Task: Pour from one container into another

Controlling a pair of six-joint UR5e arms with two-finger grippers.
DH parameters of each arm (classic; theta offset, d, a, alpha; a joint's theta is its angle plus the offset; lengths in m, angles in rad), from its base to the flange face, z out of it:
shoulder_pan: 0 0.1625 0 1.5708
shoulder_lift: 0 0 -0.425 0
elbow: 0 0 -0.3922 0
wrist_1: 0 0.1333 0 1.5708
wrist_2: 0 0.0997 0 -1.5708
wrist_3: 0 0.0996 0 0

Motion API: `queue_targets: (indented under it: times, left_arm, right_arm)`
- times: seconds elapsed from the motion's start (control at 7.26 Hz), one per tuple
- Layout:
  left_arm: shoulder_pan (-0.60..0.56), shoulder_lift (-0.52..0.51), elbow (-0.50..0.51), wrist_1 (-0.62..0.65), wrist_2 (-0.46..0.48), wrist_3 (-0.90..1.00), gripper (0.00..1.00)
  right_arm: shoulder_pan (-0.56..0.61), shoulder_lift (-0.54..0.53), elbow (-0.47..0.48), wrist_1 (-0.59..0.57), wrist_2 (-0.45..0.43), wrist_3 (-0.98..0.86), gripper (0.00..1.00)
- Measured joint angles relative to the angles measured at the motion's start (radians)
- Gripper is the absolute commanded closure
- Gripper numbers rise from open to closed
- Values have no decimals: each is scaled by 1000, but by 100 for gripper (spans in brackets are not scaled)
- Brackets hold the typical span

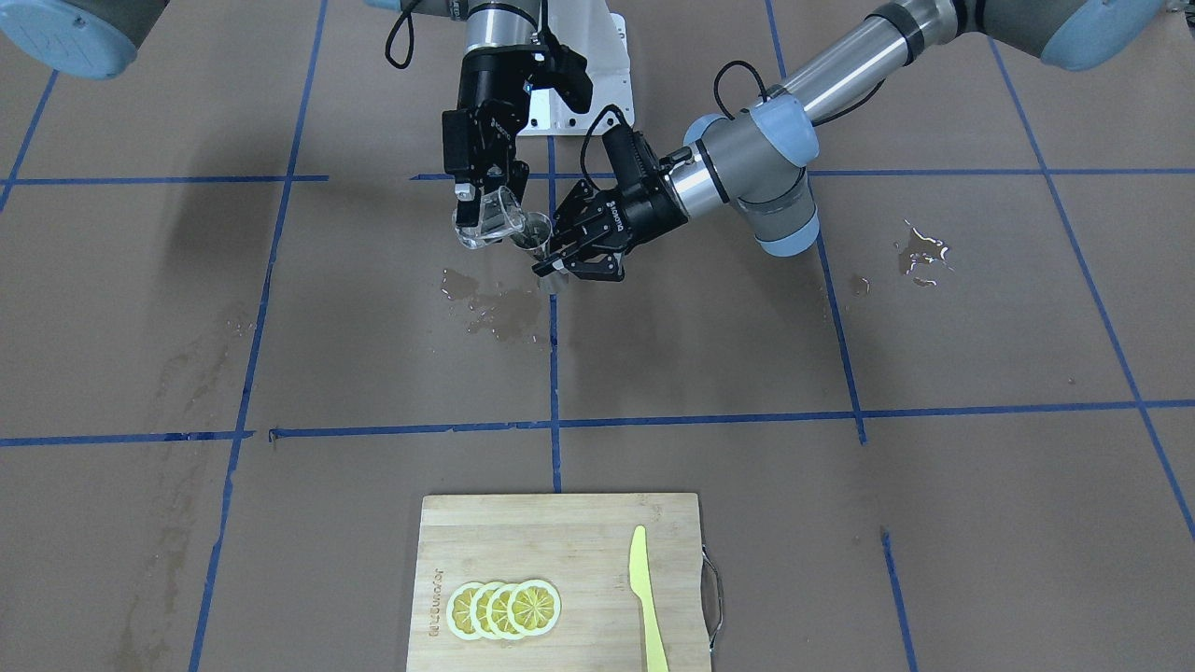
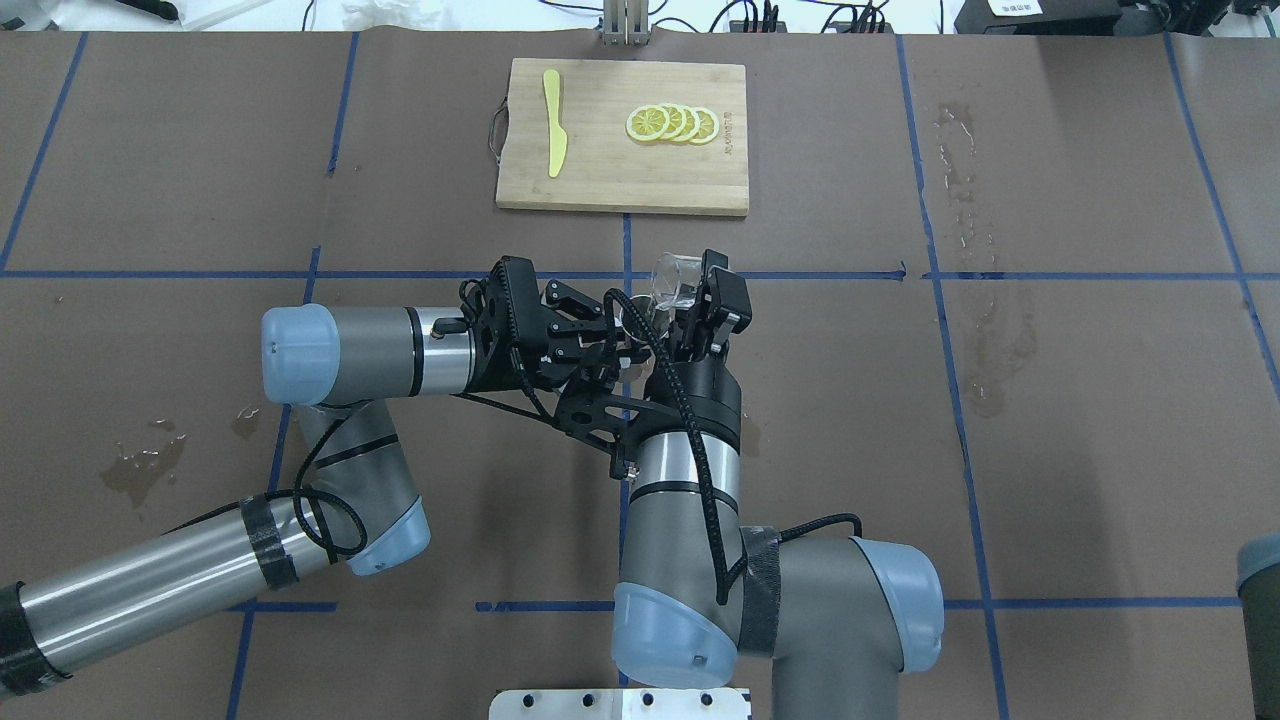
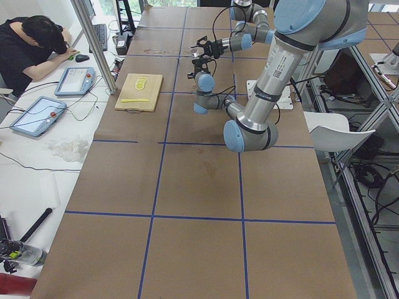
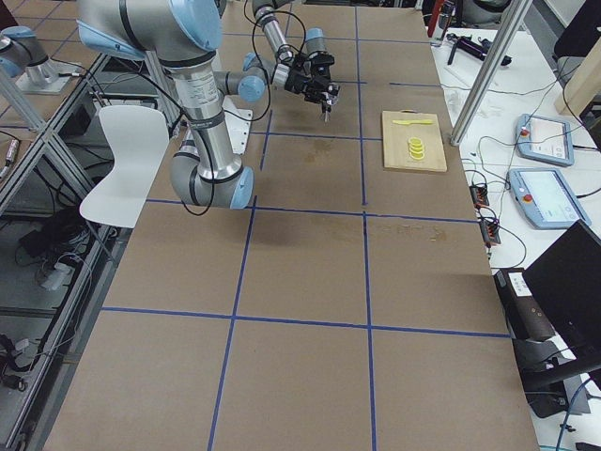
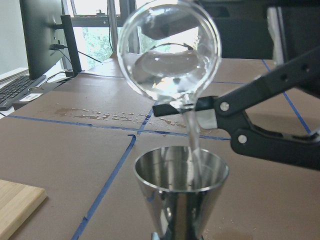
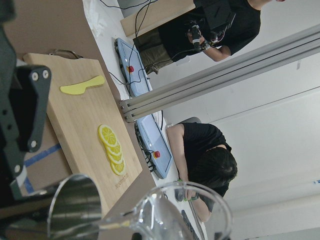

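Observation:
The clear glass cup (image 1: 489,224) is tipped over, its lip above the steel jigger (image 1: 536,241), and my right gripper (image 1: 485,200) is shut on it. In the left wrist view a thin stream runs from the cup (image 5: 169,55) into the upright jigger (image 5: 182,184). My left gripper (image 1: 553,263) comes in from the side and is shut on the jigger's lower part. From overhead, the cup (image 2: 674,284) sits at my right gripper (image 2: 692,302), just beyond my left gripper (image 2: 622,338). The right wrist view shows the cup's rim (image 6: 186,209) beside the jigger (image 6: 76,206).
A wooden cutting board (image 1: 597,523) near the far edge carries lemon slices (image 1: 504,609) and a yellow knife (image 1: 646,597). Wet patches (image 1: 493,308) lie on the brown paper under the grippers and on my left (image 1: 920,252). A person (image 3: 28,47) sits at a side desk.

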Motion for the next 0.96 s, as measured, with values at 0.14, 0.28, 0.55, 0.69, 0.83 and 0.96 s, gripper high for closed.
queue_targets:
  times: [0.14,0.28,0.55,0.69,0.83,0.96]
  left_arm:
    - [2,0,-1,0,2,0,100]
    - [4,0,-1,-1,3,0,100]
    - [6,0,-2,-1,4,0,100]
    - [7,0,-2,-1,4,0,100]
    - [8,0,-2,-1,4,0,100]
    - [10,0,-2,-1,4,0,100]
  right_arm:
    - [0,1,0,-3,-3,-12,100]
    - [1,1,0,-5,-5,-22,100]
    - [2,1,0,-5,-7,-50,100]
    - [3,1,0,-5,-7,-58,100]
    - [3,1,0,-5,-7,-66,100]
    - [3,1,0,-5,-7,-75,100]
